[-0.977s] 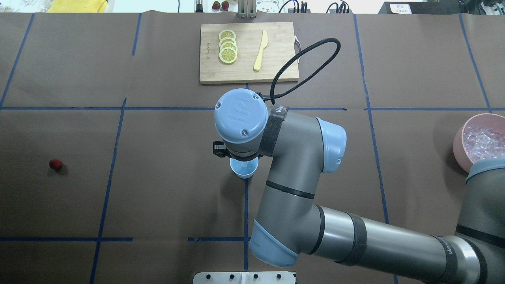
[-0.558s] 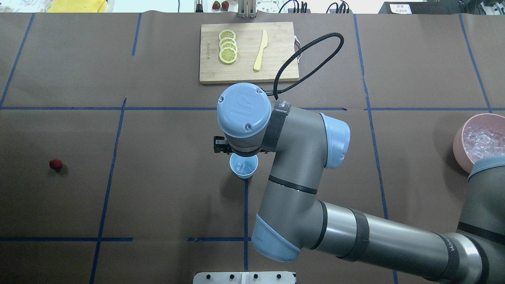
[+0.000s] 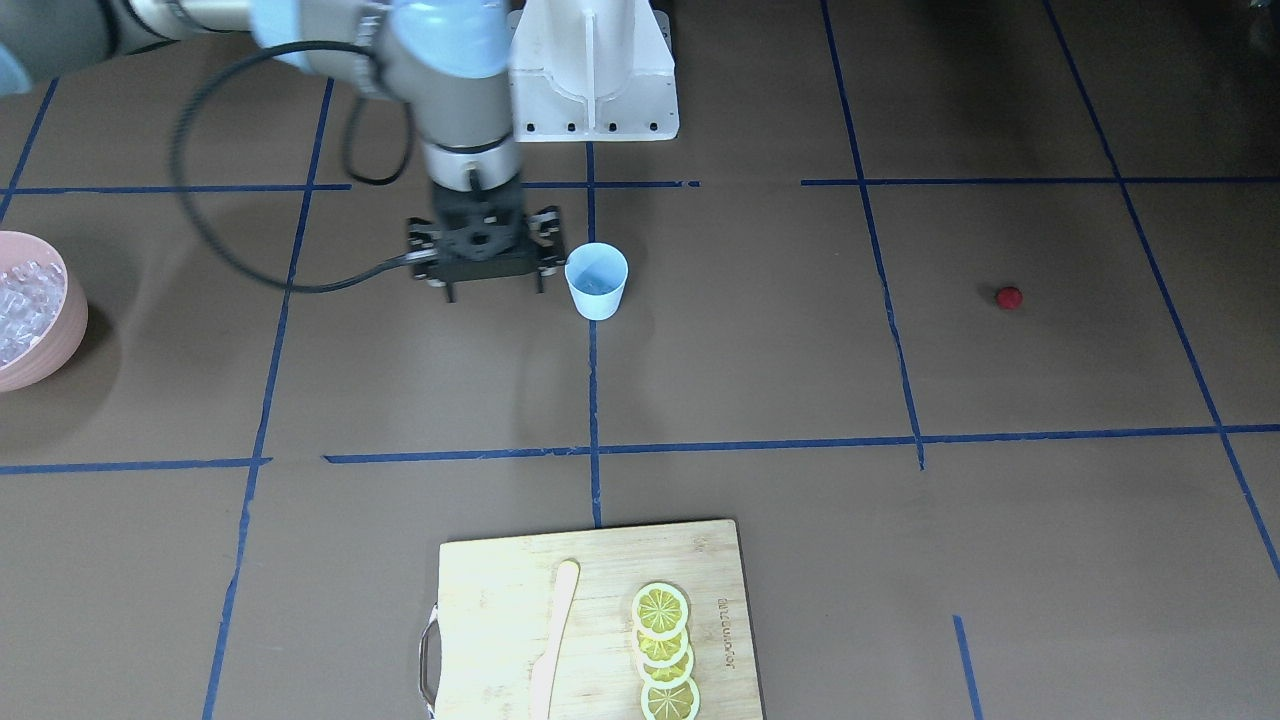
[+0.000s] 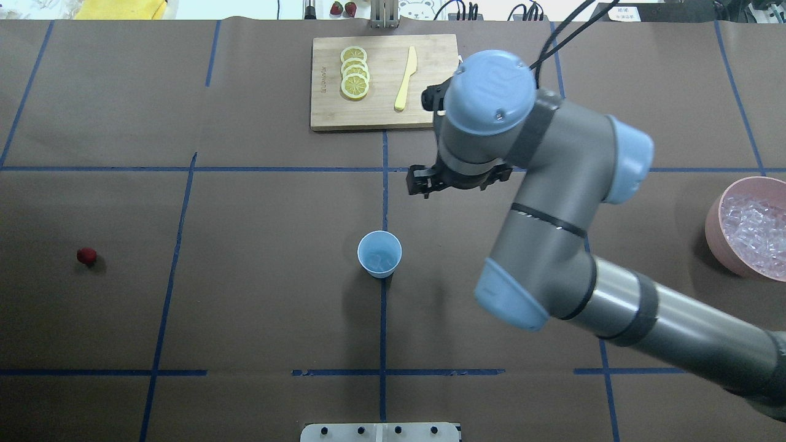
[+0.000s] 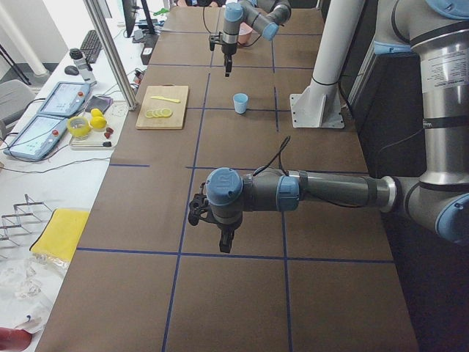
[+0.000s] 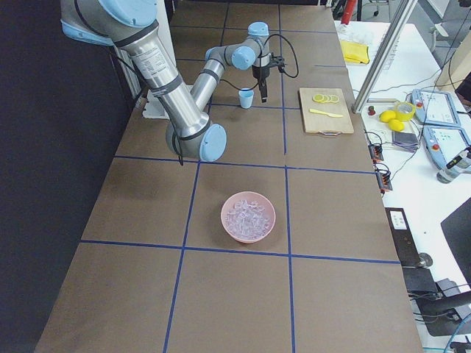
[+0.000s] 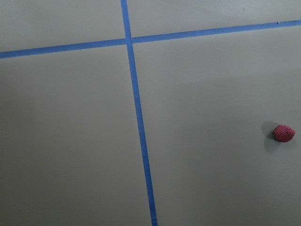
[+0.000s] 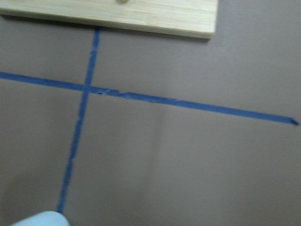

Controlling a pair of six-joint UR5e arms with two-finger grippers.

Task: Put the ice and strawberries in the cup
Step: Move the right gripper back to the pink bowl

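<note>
Cup: the small pale blue tapered plastic cup [image 4: 379, 254] stands upright on a blue tape line [image 4: 383, 331] near the middle of the brown paper-covered desk [image 4: 258, 307]. Pale flecks lie in its bottom, too small to name.
Ice: small clear glassy cubes [image 4: 754, 228] are heaped in the wide pink bowl [image 4: 713, 216] at the desk's right end, well apart from the cup.
Strawberry: the tiny red berry [image 4: 86, 256] lies alone toward the left end, well apart from the cup.
Right arm: the right gripper [image 3: 493, 290] hangs above the desk between the cup and the board, its jaws apart.
Left arm: the left gripper [image 5: 224, 242] hangs over the desk's left part. Its wrist camera has the berry near the picture's right edge. I cannot tell whether its jaws are apart or together.
Board: the rectangular bamboo cutting board [image 4: 381, 113] at the far edge carries four yellow-green lime slices [image 4: 355, 72] overlapping in a row, with a pale yellow plastic knife [image 4: 406, 78] beside them.
</note>
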